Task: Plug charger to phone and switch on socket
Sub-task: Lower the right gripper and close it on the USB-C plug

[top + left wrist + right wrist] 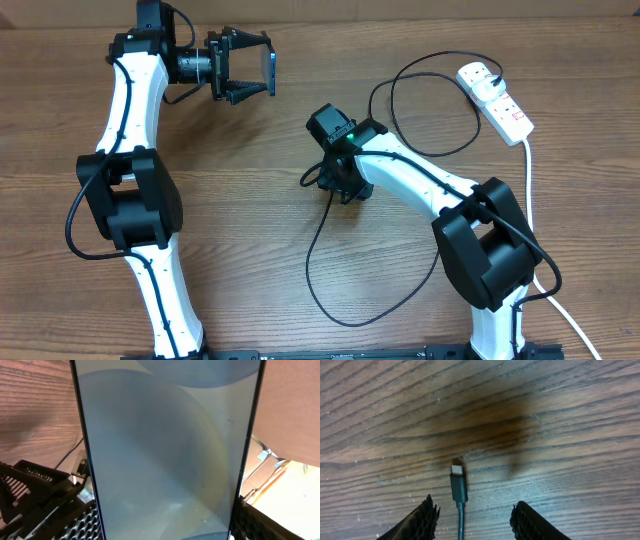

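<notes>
My left gripper [243, 67] is shut on the phone [271, 68] and holds it up off the table at the back left. In the left wrist view the phone's pale blue screen [165, 450] fills the frame between the fingers. My right gripper [330, 185] is open, pointing down at mid table. The charger's connector tip [458, 480] lies flat on the wood between its fingers [475, 517], untouched. The black cable [320, 260] loops over the table and back to the plug in the white socket [497, 97] at the back right.
The socket's thick white cord [540, 270] runs down the right edge of the table. The cable loops lie in front of and behind my right arm. Behind the phone, the left wrist view shows a wall and some clutter past the table edge.
</notes>
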Available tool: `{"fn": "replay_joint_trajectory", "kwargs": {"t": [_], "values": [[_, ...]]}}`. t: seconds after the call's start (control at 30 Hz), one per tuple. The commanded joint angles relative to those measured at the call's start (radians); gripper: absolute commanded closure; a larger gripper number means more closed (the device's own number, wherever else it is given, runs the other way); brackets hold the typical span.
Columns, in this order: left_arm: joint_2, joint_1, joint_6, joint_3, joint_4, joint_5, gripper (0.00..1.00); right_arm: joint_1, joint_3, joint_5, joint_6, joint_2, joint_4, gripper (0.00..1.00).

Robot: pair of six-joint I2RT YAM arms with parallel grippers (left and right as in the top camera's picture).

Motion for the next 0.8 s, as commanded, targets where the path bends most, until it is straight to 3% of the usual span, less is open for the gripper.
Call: {"fn": "replay_joint_trajectory", "kwargs": {"t": [0.0, 0.47, 0.77], "values": [[0.002, -0.003, -0.006, 0.031, 0.003, 0.044, 0.26, 0.027, -0.005, 0.020, 0.002, 0.027, 0.014, 0.51], [0.002, -0.003, -0.006, 0.031, 0.003, 0.026, 0.26, 0.054, -0.005, 0.039, -0.005, 0.050, 0.026, 0.60], [0.002, -0.002, -0.006, 0.031, 0.003, 0.027, 0.26, 0.054, -0.005, 0.070, -0.005, 0.076, 0.035, 0.75]]}}
